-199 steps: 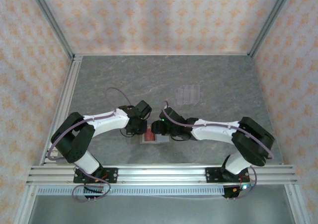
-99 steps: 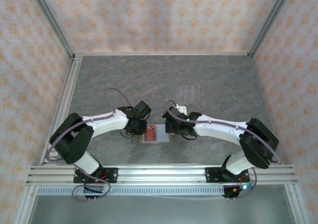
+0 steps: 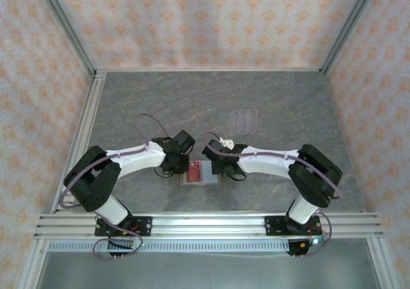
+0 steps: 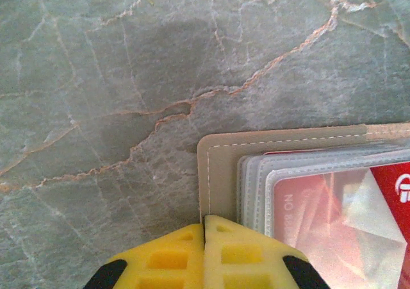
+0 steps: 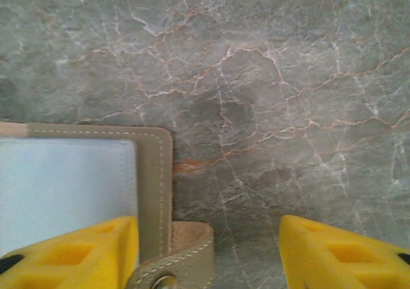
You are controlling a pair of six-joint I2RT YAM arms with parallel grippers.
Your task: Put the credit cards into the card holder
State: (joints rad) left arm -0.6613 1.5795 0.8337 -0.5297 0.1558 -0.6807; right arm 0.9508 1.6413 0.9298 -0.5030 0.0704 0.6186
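While its two yellow fingers are pressed flat together with nothing between them, the left gripper [image 4: 204, 241] sits at the outer left edge of a small, flat, olive-tan folding card holder [image 4: 218, 167] with pale stitching. Whether the tips press on the tan border or hang just above it cannot be told.

The card holder lies open and flat on a grey, marble-veined table [image 4: 96, 77], between the two grippers. Just inside its left border is a stack of clear plastic sleeves [image 4: 256, 180]. A thin, stiff, red credit card [image 4: 320, 231] with white print lies in the stack, under clear plastic.

The right gripper [image 5: 206, 241] is at the card holder's opposite, right edge, with its yellow fingers spread wide apart and gripping nothing. One finger [image 5: 77, 254] hangs over the card holder's pale grey inner panel [image 5: 64, 186]. The other is over bare table just beside the card holder. Between the two fingers, a tan closing strap [image 5: 182, 260] with a metal snap sticks out from the card holder's right edge.

From above, the card holder is near the front of the table. A clear plastic slotted stand [image 3: 243, 120] stands well apart from it, farther back and to the right.
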